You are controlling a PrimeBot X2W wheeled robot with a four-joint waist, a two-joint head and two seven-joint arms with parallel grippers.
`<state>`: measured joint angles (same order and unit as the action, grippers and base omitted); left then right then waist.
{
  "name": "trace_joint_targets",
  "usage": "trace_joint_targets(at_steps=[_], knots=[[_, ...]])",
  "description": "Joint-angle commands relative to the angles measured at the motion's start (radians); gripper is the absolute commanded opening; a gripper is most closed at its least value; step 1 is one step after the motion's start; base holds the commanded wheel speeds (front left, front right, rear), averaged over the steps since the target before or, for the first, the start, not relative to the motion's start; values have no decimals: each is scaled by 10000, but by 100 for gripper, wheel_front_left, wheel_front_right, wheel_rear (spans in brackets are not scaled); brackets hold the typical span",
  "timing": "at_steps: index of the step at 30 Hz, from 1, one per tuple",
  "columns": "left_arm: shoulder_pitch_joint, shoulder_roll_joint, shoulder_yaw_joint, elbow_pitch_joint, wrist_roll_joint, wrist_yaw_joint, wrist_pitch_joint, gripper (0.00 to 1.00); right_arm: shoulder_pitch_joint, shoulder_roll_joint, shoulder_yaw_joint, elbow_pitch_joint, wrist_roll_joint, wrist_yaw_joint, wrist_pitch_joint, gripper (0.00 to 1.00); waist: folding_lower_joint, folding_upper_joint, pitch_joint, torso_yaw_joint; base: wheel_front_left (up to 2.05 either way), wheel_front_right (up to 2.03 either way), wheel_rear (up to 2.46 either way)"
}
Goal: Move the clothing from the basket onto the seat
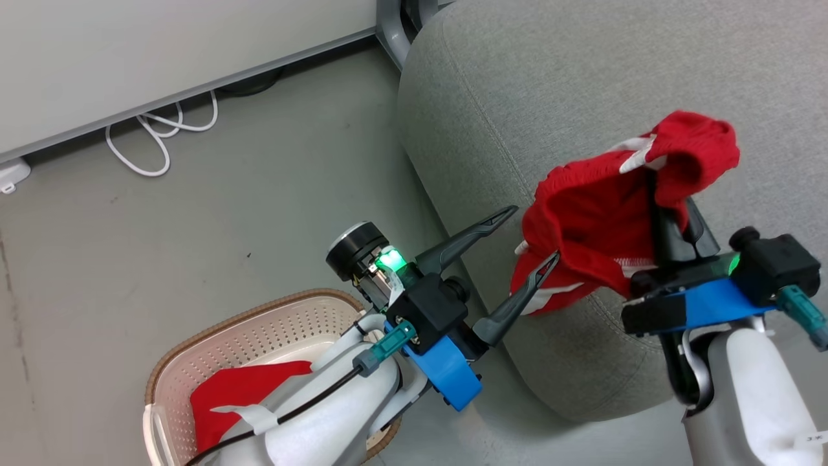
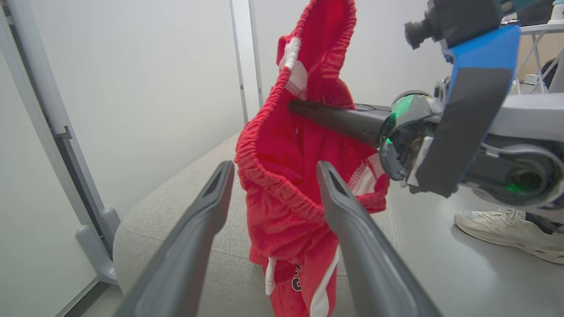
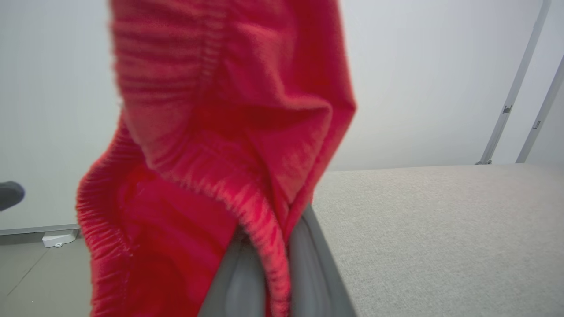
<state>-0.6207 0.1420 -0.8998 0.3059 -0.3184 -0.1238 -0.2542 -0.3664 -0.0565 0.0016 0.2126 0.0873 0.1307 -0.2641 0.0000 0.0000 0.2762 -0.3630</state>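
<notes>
Clothing [image 1: 595, 213] suspended over the seat [image 1: 517, 97], at its near edge.
Right gripper [image 1: 663, 207] pinches the waistband; left gripper [image 1: 535, 232] gapes empty beside it. Released here, the hanging cloth might slide off that edge.

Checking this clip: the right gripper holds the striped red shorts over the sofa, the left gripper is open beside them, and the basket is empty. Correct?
Not quite: the basket is not empty. The head view shows a red garment lying in it. The rest stands: right gripper holding the striped red shorts over the sofa, left gripper open beside them.
</notes>
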Motion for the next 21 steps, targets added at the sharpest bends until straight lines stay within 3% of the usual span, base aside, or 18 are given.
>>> trace_joint_targets(at_steps=[1, 8, 13, 21], knots=[[-199, 68, 24, 19, -7, -14, -51, 100, -206, 22, -70, -112, -68, 2, -8, 0, 0, 0, 84, 69, 0, 0, 0], [-684, 186, 162, -125, 142, 136, 49, 100, -1655, -442, -724, -481, 49, 2, -8, 0, 0, 0, 867, 363, 0, 0, 0], [-1229, 300, 227, -309, 333, 185, 210, 100, -3279, -858, -1740, -736, 203, 2, -7, 0, 0, 0, 1916, 572, 0, 0, 0], [-2107, 385, 170, -590, 691, 169, 388, 100, -5511, -2063, -3423, -701, 213, 2, -6, 0, 0, 0, 3481, 868, 0, 0, 0]])
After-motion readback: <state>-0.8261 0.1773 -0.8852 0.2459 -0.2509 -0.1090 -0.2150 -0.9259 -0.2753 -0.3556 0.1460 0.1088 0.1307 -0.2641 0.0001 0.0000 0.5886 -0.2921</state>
